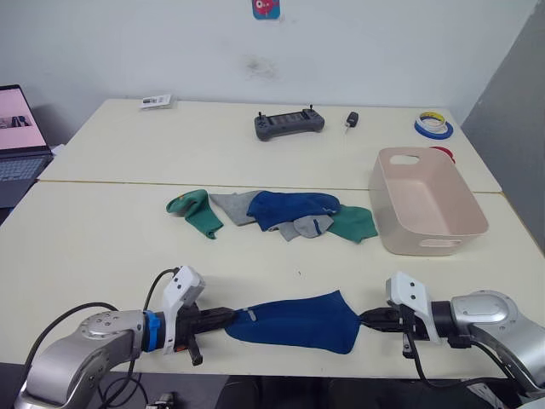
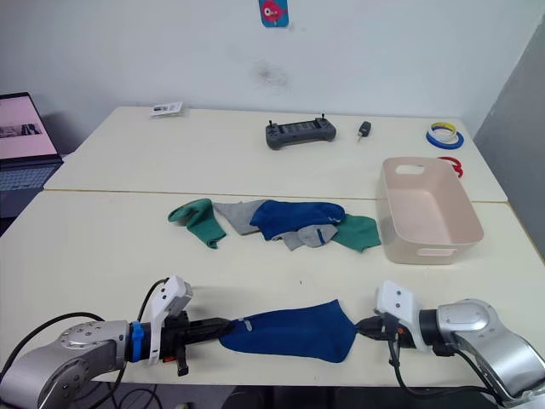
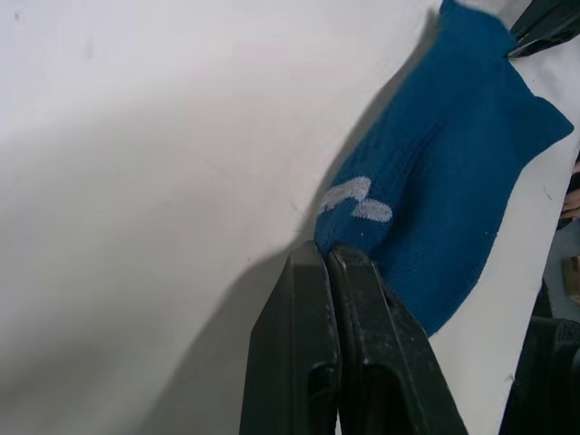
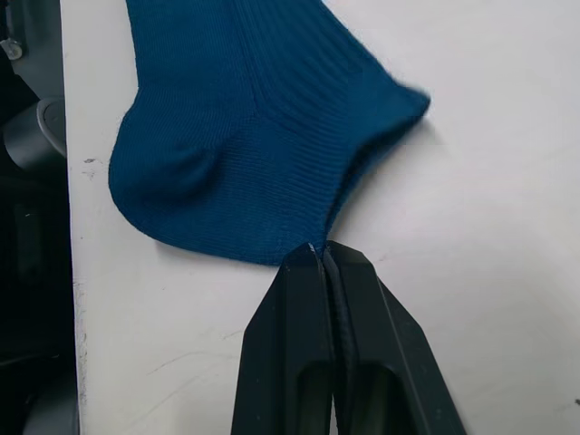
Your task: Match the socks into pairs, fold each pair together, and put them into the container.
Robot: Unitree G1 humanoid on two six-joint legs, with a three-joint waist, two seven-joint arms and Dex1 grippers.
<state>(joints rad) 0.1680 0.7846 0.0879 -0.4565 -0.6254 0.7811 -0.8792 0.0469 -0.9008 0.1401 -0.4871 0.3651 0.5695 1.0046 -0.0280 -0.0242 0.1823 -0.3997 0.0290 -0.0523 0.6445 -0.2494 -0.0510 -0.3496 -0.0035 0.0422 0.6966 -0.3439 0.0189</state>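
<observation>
Pinching opposite ends of one blue sock (image 1: pixel 294 322), both grippers lie low at the bottom of the frame. The left gripper (image 1: pixel 228 317) has its two black fingers pressed together on the toe end, beside a small pale mark in the knit; the right gripper (image 1: pixel 364 318) is clamped in the same way on the cuff edge. Held like this from both sides, the sock lies spread flat on the table (image 1: pixel 102 247) close to its near edge, probably so that it sits smooth and straight as a base for its partner or for a fold.

Further out, at the centre of the frame, the other socks lie in a loose heap. The second blue sock (image 1: pixel 294 207) is on top in the middle, partly covering a grey sock (image 1: pixel 234 207) to its left, with another grey sock (image 1: pixel 306 227) just below it. One green sock (image 1: pixel 197 213) lies at the left end of the heap, the other green sock (image 1: pixel 356 223) at the right end, nearly touching the tub. None of these is paired yet, so the task looks to be at an early stage.

The tub (image 1: pixel 464 230), pale pink, stands at the right of the frame with nothing in it. Beyond, towards the top of the frame, lie a black controller (image 1: pixel 289 123), a roll of tape (image 1: pixel 433 125) and, at the far left, a laptop (image 1: pixel 19 136).
</observation>
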